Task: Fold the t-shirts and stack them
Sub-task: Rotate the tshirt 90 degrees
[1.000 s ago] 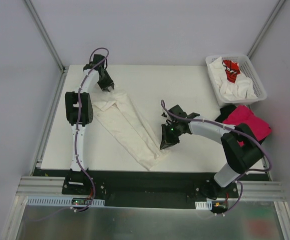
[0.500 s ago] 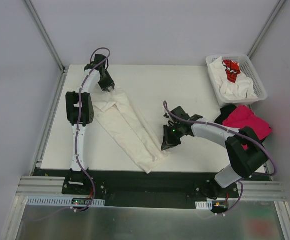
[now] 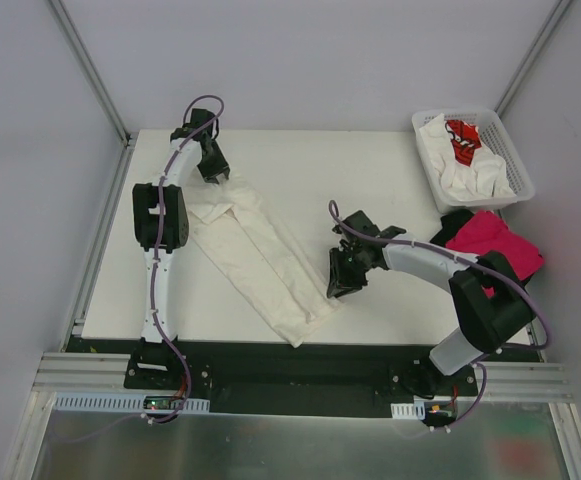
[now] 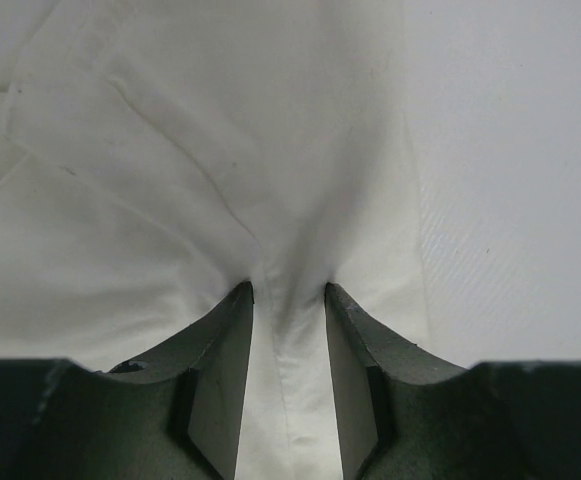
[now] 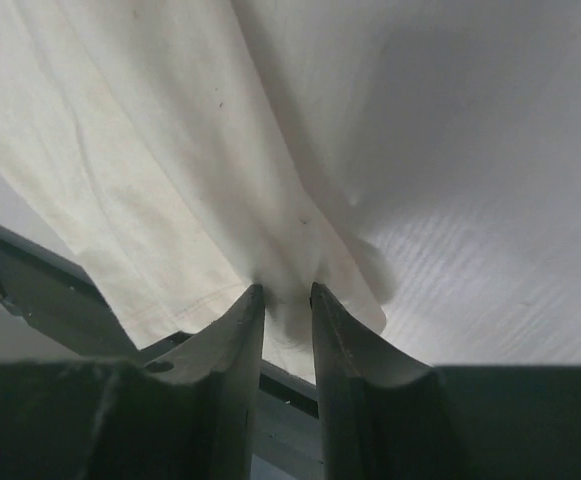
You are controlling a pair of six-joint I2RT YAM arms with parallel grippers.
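Top external view: at the far left of the white table (image 3: 370, 180), the left gripper (image 3: 215, 172) presses down on the far end of a long, folded cream-white cloth t-shirt (image 3: 255, 250). The cream-white t-shirt lies as a narrow band running diagonally from far left towards the near middle of the table. In the left wrist view the left gripper (image 4: 288, 290) rests part open on a raised ridge of this cloth, with creases fanning out from its dark fingers (image 4: 220, 350).

At the near end of the band, the right gripper (image 3: 338, 288) sits at the cloth's right edge. In the right wrist view the right gripper (image 5: 287, 290) has its fingers (image 5: 345, 350) a narrow gap apart with the hem between them. Whether they pinch the hem cannot be told.

Farther right, a crumpled black cloth t-shirt (image 3: 453, 222) lies touching a magenta-pink cloth t-shirt (image 3: 490, 240) at the table's right edge. Beyond them, at the far right corner, a white plastic lattice basket (image 3: 513, 150) holds crumpled white t-shirts (image 3: 470, 178) and one red-printed white t-shirt (image 3: 462, 138).
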